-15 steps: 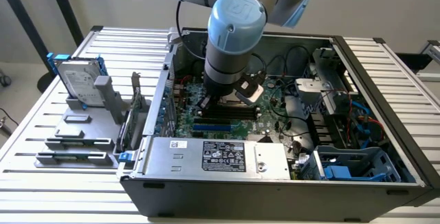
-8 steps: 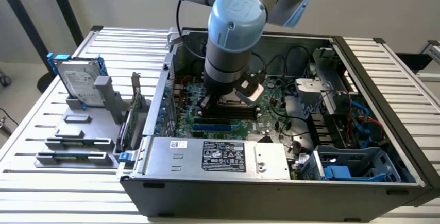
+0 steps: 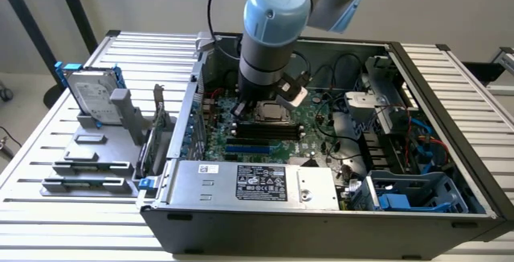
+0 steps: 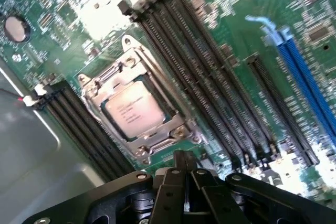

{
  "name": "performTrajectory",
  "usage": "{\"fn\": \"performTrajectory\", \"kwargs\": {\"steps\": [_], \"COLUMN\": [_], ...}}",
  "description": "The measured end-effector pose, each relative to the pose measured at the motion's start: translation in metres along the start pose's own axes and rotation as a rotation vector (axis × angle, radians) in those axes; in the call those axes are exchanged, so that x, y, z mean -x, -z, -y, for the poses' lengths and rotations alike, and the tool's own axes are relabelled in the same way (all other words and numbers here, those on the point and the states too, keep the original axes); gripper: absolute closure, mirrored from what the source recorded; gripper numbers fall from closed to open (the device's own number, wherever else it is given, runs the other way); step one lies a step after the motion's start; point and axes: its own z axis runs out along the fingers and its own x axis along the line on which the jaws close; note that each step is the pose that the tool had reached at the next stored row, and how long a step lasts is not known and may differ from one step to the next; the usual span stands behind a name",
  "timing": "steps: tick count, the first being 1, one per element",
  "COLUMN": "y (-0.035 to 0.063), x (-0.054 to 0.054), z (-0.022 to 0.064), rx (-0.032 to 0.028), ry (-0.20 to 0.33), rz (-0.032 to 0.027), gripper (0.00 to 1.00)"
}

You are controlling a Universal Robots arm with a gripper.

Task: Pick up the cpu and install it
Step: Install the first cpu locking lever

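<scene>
From my station I see the cpu [image 4: 132,109] lying flat in its socket [image 4: 137,103] on the motherboard [image 4: 247,30], framed by the metal retention bracket, with black memory slots [image 4: 210,87] running alongside. In the exterior view the chip [image 3: 270,112] sits near the middle of the open computer case [image 3: 321,226], directly below the arm's wrist. My gripper [image 4: 185,167] hovers just above the board beside the socket, its fingers clenched together with nothing between them. I'd judge the chip light and rigid but fragile: the smooth metal lid offers little friction, and its underside contacts and the socket would not forgive a tilt or scrape. Any hold belongs on two opposite edges, kept level. The hard drive [image 3: 95,96] stands in a rack on the tabletop [image 3: 48,226], well apart.
</scene>
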Motion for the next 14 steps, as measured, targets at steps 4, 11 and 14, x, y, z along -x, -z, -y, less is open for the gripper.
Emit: {"fn": "performTrajectory", "kwargs": {"steps": [4, 11, 14], "y": [-0.0002, -0.0024, -0.0042], "x": [-0.008, -0.021, -0.026], "z": [0.0059, 0.0152, 0.0191], "rx": [-0.0074, -0.0181, -0.0206], "ry": [0.013, 0.041, 0.054], "rz": [0.0069, 0.019, 0.024], "gripper": [0.89, 0.89, 0.89]}}
